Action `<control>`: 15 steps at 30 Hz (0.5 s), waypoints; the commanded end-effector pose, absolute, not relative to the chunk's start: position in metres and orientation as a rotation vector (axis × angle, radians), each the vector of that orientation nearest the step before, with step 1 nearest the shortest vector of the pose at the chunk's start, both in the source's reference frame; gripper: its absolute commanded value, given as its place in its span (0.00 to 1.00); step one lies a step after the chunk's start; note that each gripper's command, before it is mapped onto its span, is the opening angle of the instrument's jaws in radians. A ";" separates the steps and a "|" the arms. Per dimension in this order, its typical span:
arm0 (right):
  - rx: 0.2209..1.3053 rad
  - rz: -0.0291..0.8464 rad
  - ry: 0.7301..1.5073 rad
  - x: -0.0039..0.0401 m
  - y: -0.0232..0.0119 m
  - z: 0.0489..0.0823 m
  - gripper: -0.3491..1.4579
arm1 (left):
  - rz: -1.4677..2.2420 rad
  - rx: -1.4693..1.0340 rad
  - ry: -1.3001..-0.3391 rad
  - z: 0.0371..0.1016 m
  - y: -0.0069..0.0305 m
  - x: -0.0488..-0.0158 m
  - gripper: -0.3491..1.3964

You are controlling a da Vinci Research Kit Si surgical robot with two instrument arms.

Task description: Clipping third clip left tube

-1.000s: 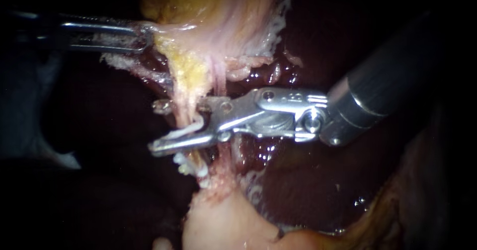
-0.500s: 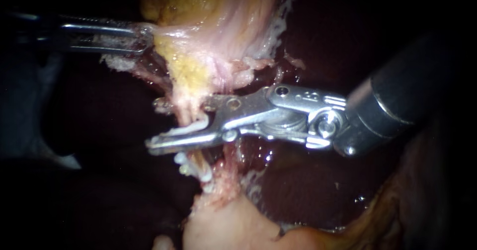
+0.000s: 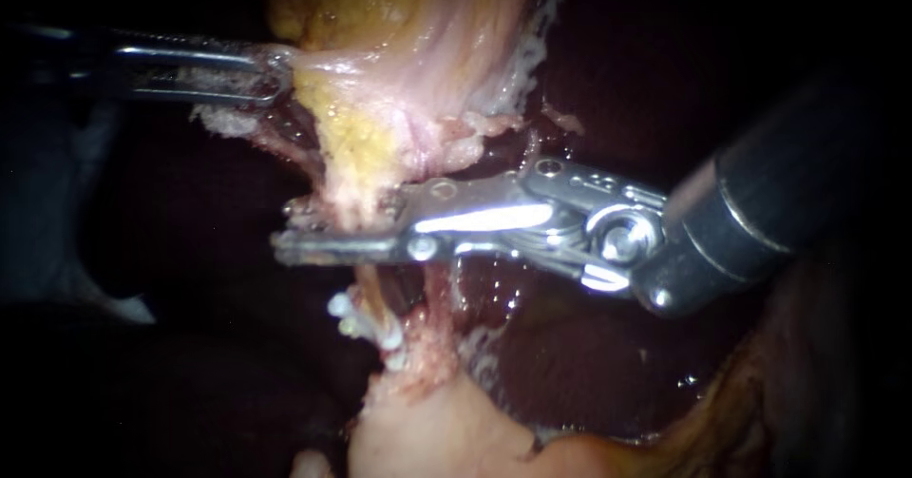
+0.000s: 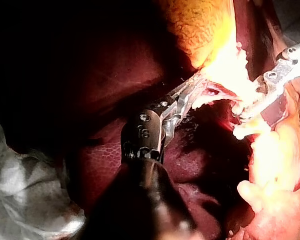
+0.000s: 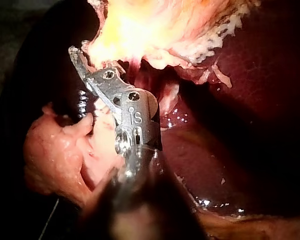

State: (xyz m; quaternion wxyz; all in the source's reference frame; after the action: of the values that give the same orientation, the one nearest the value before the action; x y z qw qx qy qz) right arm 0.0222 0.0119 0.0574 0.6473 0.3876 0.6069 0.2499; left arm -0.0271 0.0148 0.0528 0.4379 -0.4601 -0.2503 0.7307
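The left tube runs down from the yellow-pink gallbladder. My right instrument comes in from the right, and its jaws are shut on this tube from two sides. No white clip shows between them now. Lower on the same tube sit two white clips. A second pink tube passes behind the jaws. At the upper left my left instrument is shut on the gallbladder's edge and holds it taut. In the left wrist view my left instrument grips the bright tissue. My right instrument reaches beside it.
Dark red liver lies behind and to the right of the tubes. A pale lump of tissue sits below the clips. Frayed white tissue hangs along the gallbladder's right side.
My right instrument's jaws have closed from open onto the left tube, and the white clip seen between them no longer shows. My left instrument has held its grip.
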 end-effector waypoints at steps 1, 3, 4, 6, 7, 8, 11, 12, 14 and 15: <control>0.896 0.589 1.372 0.0221 0.0118 0.0574 0.00 | 1.816 -1.144 -0.622 0.0528 0.0148 -0.0271 0.00; 0.912 0.600 1.369 0.0217 0.0117 0.0574 0.00 | 1.816 -1.144 -0.622 0.0528 0.0148 -0.0271 0.00; 0.907 0.603 1.363 0.0216 0.0116 0.0573 0.00 | 1.816 -1.144 -0.622 0.0528 0.0148 -0.0271 0.00; 0.906 0.596 1.336 0.0215 0.0115 0.0572 0.00 | 1.817 -1.144 -0.622 0.0528 0.0148 -0.0271 0.00; 0.905 0.594 1.330 0.0215 0.0115 0.0571 0.00 | 1.817 -1.144 -0.622 0.0528 0.0148 -0.0271 0.00; 0.905 0.594 1.330 0.0216 0.0114 0.0571 0.00 | 1.817 -1.144 -0.622 0.0528 0.0149 -0.0271 0.00; 0.905 0.594 1.330 0.0216 0.0114 0.0571 0.00 | 1.817 -1.144 -0.622 0.0529 0.0149 -0.0271 0.00; 0.905 0.594 1.330 0.0216 0.0114 0.0571 0.00 | 1.817 -1.144 -0.622 0.0529 0.0149 -0.0271 0.00; 0.905 0.595 1.330 0.0216 0.0115 0.0572 0.00 | 1.817 -1.144 -0.622 0.0529 0.0149 -0.0271 0.00; 0.905 0.595 1.330 0.0215 0.0115 0.0572 0.00 | 1.817 -1.144 -0.622 0.0529 0.0149 -0.0271 0.00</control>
State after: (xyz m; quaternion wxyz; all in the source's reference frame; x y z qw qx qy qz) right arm 0.0215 0.0115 0.0571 0.6543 0.3992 0.5865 0.2618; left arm -0.0271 0.0149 0.0528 0.4376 -0.4603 -0.2503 0.7307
